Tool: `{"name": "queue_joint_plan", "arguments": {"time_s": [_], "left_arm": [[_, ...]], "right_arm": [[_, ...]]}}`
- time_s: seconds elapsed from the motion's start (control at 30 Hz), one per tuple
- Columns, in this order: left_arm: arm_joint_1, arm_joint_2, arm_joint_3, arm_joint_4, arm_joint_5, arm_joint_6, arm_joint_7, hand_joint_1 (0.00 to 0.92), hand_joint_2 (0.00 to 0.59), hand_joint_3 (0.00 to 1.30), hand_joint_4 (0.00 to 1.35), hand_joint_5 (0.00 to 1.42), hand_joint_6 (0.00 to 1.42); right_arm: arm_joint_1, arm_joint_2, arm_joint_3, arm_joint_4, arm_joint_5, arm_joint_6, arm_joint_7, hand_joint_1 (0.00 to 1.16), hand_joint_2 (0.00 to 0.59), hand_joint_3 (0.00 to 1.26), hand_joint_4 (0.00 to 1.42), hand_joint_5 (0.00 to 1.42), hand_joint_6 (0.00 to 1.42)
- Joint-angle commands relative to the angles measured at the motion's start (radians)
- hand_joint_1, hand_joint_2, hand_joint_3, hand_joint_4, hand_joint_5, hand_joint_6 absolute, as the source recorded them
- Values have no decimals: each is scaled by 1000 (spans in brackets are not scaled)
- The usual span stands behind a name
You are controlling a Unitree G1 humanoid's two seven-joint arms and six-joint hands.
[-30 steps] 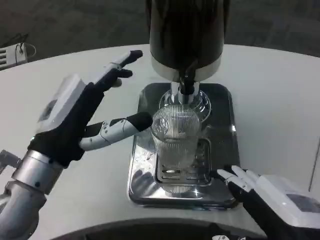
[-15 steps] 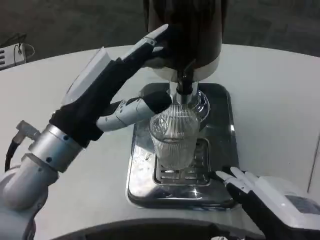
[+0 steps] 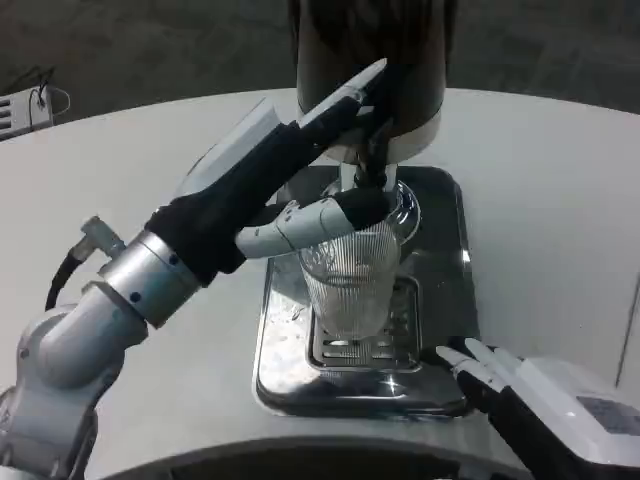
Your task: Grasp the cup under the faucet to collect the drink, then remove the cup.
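- I judge the main risk is my left hand (image 3: 290, 175) knocking the cup (image 3: 348, 275) off the grate: its fingers are spread, holding nothing, the lower one held above the cup, by the faucet.
- A sideways shove could tip it off the drip tray (image 3: 440, 330).
- The cup is clear ribbed glass, upright under the faucet (image 3: 372, 172).
- My right hand (image 3: 520, 385) rests by the tray corner, fingers apart and holding nothing.

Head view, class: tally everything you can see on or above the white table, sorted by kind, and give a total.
Robot hands: 2, the left hand and the right hand
Clear ribbed cup: 1
Drink dispenser: 1
Metal drip tray: 1
Total: 5
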Motion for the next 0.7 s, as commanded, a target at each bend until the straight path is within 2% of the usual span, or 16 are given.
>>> {"name": "queue_joint_plan", "arguments": {"time_s": [0.03, 0.2, 0.33, 0.4, 0.47, 0.57, 0.7], "left_arm": [[-25, -8, -27, 19, 36, 17, -22, 0, 55, 21, 0, 96, 154], [-31, -9, -48, 14, 67, 26, -25, 0, 55, 0, 0, 34, 108], [-32, -11, -56, 13, 86, 29, -29, 0, 54, 0, 0, 25, 104], [-33, -6, -63, 8, 102, 31, -31, 0, 53, 0, 0, 22, 104], [-32, 1, -69, 1, 118, 32, -34, 0, 47, 0, 0, 15, 92], [-29, 9, -73, -11, 140, 35, -37, 0, 34, 0, 0, 5, 79], [-27, 22, -87, -23, 169, 44, -47, 0, 20, 0, 0, 0, 62]], "right_arm": [[19, 9, -1, -20, 15, 8, -18, 597, 454, 104, 0, 0, 0], [25, 13, -15, -26, 35, 20, -30, 595, 457, 105, 0, 0, 0], [21, 20, -46, -23, 100, 46, -49, 561, 439, 85, 0, 0, 0], [15, 26, -67, -16, 157, 71, -60, 550, 422, 63, 0, 0, 0], [3, 50, -105, 8, 256, 120, -79, 554, 396, 32, 0, 0, 0], [-12, 58, -140, 36, 365, 168, -116, 585, 349, 1, 0, 0, 0], [-41, 70, -173, 91, 489, 195, -195, 635, 311, 0, 0, 3, 1]]}}
